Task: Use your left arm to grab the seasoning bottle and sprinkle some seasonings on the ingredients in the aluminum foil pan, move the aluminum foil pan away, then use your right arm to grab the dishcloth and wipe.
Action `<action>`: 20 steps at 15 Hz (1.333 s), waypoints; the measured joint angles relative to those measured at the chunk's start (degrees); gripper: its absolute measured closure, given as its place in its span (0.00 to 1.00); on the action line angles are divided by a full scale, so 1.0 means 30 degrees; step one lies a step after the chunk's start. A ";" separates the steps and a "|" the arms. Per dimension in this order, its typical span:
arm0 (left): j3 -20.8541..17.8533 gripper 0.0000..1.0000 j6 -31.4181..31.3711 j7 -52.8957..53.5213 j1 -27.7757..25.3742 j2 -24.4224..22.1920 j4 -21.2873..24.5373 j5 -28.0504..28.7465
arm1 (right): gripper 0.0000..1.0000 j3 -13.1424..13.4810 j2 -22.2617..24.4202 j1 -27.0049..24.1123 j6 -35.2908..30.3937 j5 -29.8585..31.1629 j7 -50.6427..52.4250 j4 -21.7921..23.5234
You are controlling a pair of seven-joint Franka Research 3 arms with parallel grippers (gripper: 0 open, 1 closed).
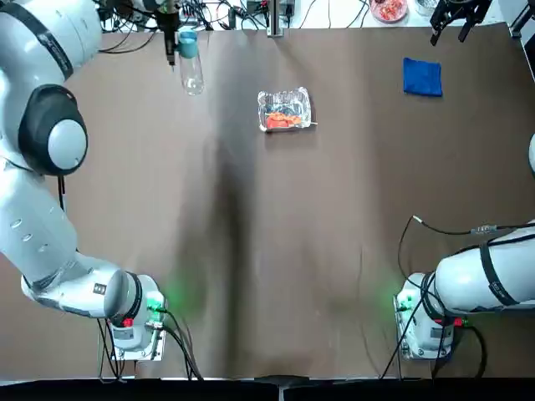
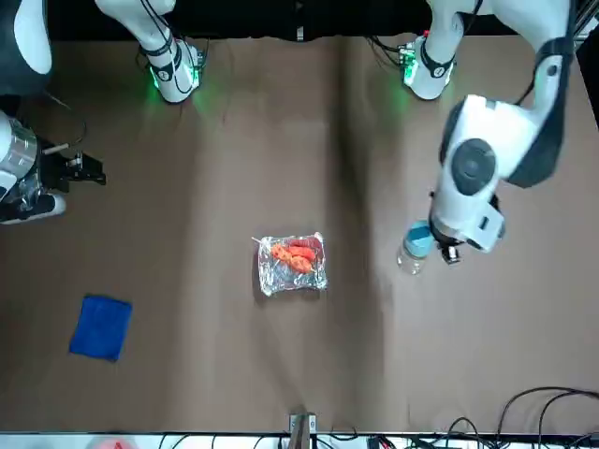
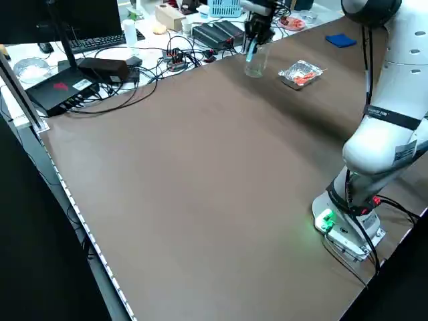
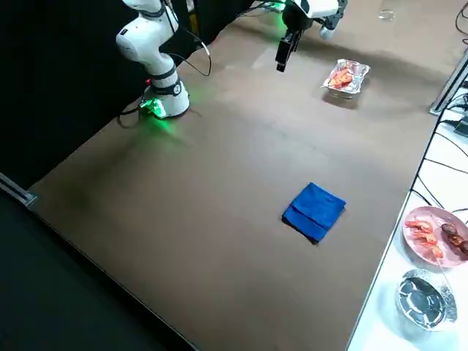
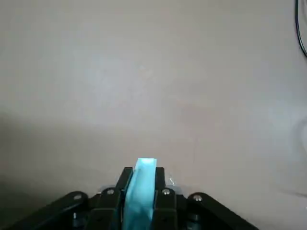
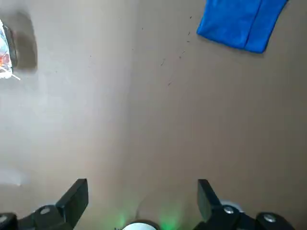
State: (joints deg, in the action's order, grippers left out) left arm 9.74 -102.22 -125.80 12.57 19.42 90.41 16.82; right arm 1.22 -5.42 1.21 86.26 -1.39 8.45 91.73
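My left gripper [image 1: 171, 42] is shut on the light-blue cap of the clear seasoning bottle [image 1: 192, 73], at the far left of the table. The cap [image 5: 144, 189] sits clamped between its fingers in the left wrist view. The bottle [image 2: 413, 251] hangs roughly upright, to the left of the aluminum foil pan [image 1: 284, 109], which holds orange-red ingredients [image 2: 299, 255]. The bright-blue dishcloth [image 1: 422, 77] lies folded at the far right. My right gripper [image 1: 456, 17] hovers high and open, with nothing between its fingers [image 6: 76, 196]; the dishcloth [image 6: 242, 21] lies beyond it.
Beyond the far edge are a plate of food [image 1: 389, 8], cables and electronics [image 3: 214, 30]. A metal post [image 1: 274, 17] stands at the far edge's middle. The two arm bases [image 1: 134, 322] [image 1: 422, 322] sit along the near edge.
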 joint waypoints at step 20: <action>-1.1223 0.77 0.1852 -0.6203 1.4323 0.5658 -0.5208 0.1000 | 0.00 0.0078 0.0090 -0.0248 -0.0055 -0.0001 0.0004 0.0000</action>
State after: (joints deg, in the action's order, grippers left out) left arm -23.93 -96.66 -144.41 55.54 36.40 74.78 19.83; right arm 1.45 -5.15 0.46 86.10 -1.39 8.47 91.73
